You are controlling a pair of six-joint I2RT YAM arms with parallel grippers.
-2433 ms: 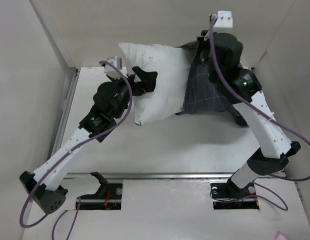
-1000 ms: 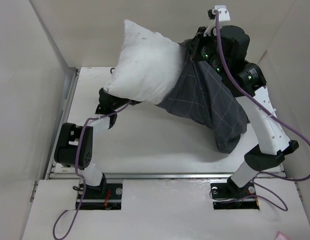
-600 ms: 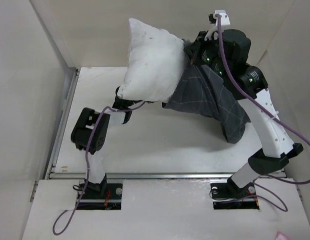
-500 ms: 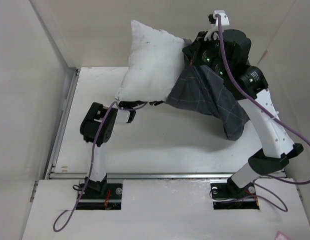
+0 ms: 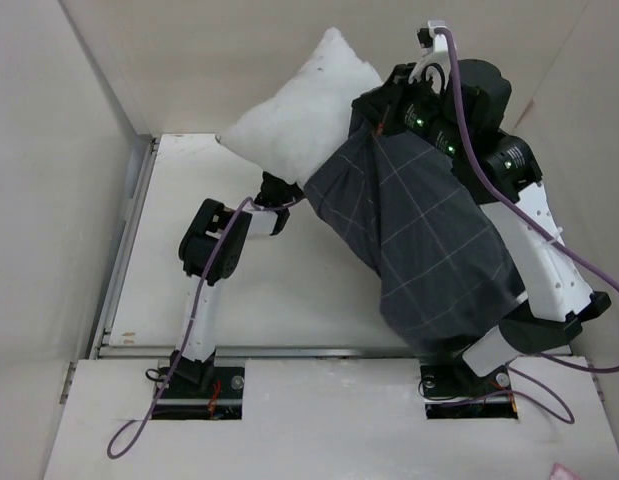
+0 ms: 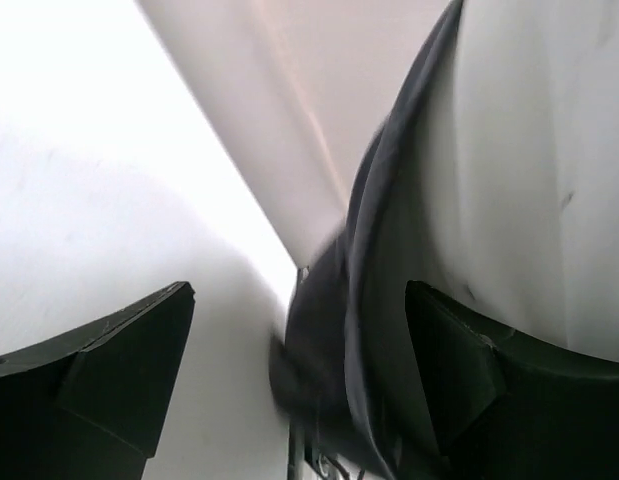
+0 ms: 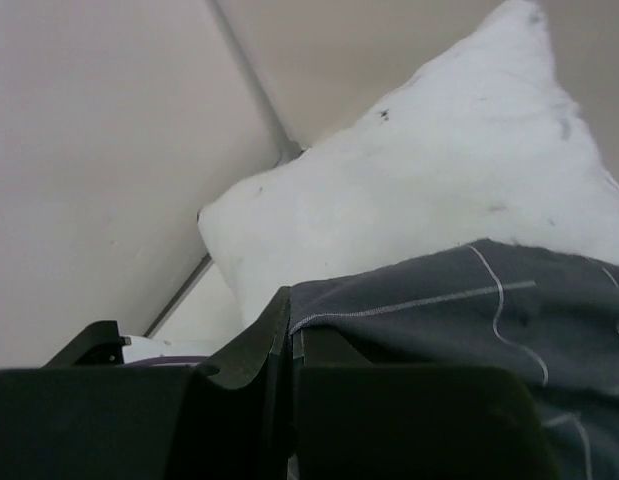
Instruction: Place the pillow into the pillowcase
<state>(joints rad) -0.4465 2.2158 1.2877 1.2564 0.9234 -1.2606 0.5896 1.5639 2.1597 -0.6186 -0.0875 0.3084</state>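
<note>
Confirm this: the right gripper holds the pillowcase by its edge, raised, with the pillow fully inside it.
Not fully. The right gripper does hold the pillowcase by its edge, raised, but much of the pillow sticks out of the opening, as the top external view shows.

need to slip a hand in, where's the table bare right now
Bare table lies between the left arm and the hanging pillowcase, plus a strip along the left wall. Crowded: the right side, under the draped pillowcase, and the back middle, under the pillow.
</note>
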